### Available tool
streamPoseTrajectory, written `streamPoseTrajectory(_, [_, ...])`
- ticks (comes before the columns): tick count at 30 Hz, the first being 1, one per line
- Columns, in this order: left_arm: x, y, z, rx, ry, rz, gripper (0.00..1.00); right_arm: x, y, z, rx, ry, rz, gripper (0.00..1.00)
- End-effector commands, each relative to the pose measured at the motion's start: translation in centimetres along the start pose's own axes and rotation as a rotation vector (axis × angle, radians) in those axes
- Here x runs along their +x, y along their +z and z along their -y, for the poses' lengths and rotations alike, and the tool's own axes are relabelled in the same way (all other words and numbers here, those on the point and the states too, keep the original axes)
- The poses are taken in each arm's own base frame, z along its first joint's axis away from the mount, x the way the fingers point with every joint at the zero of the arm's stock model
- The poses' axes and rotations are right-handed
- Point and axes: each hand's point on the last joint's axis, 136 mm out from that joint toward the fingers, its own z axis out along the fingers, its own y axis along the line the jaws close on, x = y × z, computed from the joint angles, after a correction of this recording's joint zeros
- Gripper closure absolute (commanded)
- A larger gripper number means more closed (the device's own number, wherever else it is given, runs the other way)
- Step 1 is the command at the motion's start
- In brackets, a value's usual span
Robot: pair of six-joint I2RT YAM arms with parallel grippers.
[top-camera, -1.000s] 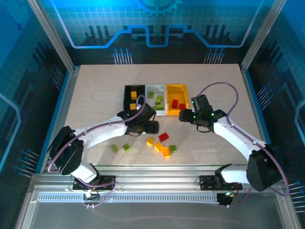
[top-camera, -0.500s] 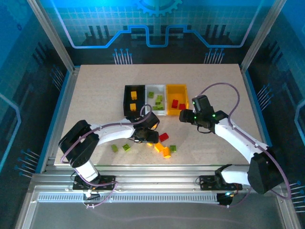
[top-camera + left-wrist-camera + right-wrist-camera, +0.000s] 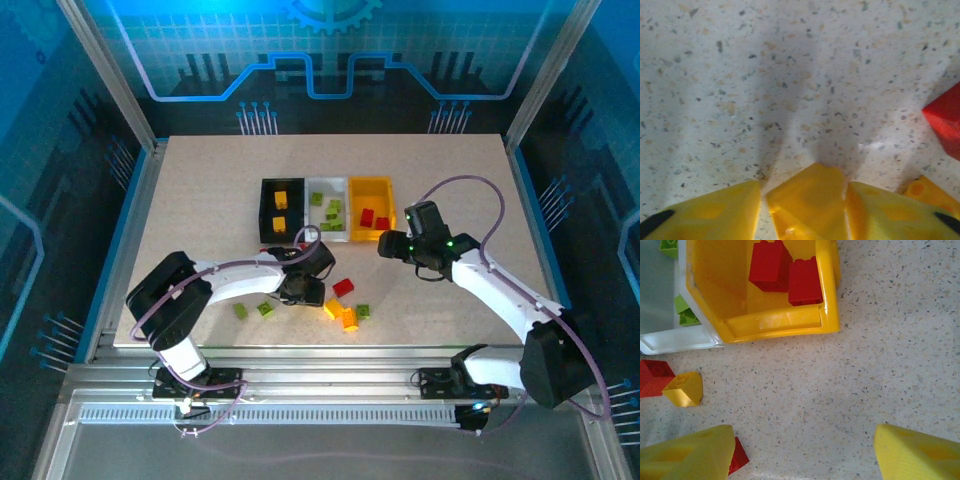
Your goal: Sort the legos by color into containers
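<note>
Three joined bins stand mid-table: black (image 3: pixel 281 208) with two yellow-orange bricks, white (image 3: pixel 328 205) with green ones, yellow (image 3: pixel 371 205) with red bricks (image 3: pixel 770 265). Loose legos lie in front: a red one (image 3: pixel 343 287), yellow-orange ones (image 3: pixel 333 308), a green one (image 3: pixel 362 311) and two more green (image 3: pixel 241 311) at the left. My left gripper (image 3: pixel 305 290) is low over the table, its fingers (image 3: pixel 715 215) closing on a yellow-orange brick (image 3: pixel 810 200) that rests corner-on. My right gripper (image 3: pixel 805 440) hangs open over bare table just in front of the yellow bin (image 3: pixel 785 322).
A red brick (image 3: pixel 945 125) and another yellow-orange brick (image 3: pixel 922 190) lie right of the left fingers. Near the right gripper's left finger sit a red brick (image 3: pixel 739 456), a yellow-orange brick (image 3: pixel 685 389) and another red one (image 3: pixel 652 377). The white bin's corner (image 3: pixel 670 340) adjoins the yellow one.
My left gripper dropped from beside the black bin to the loose pile and settled round a yellow-orange brick. The right gripper drifted slightly right.
</note>
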Motion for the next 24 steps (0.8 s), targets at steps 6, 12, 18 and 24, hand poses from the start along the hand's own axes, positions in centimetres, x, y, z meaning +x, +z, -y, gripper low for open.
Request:
streamPoseTrajectory(6, [-0.1, -0.6, -0.9, -0.043, 0.009, 0.031, 0.61, -0.3, -0.3, 0.5, 0.004, 0.018, 0.014, 0.25])
streamPoseTrajectory(12, [-1.2, -3.2, -0.4, -0.013, -0.008, 0.088, 0.71, -0.3, -0.2, 0.5, 0.001, 0.023, 0.014, 0.25])
streamPoseTrajectory(18, [-6.0, -9.8, -1.8, 0.017, -0.079, 0.281, 0.72, -0.3, -0.3, 0.4, -0.006, 0.026, 0.017, 0.25])
streamPoseTrajectory(24, [-14.8, -13.3, -5.6, -0.01, -0.237, 0.477, 0.73, 0.1, 0.4, 0.6, 0.001, 0.03, -0.003, 0.26])
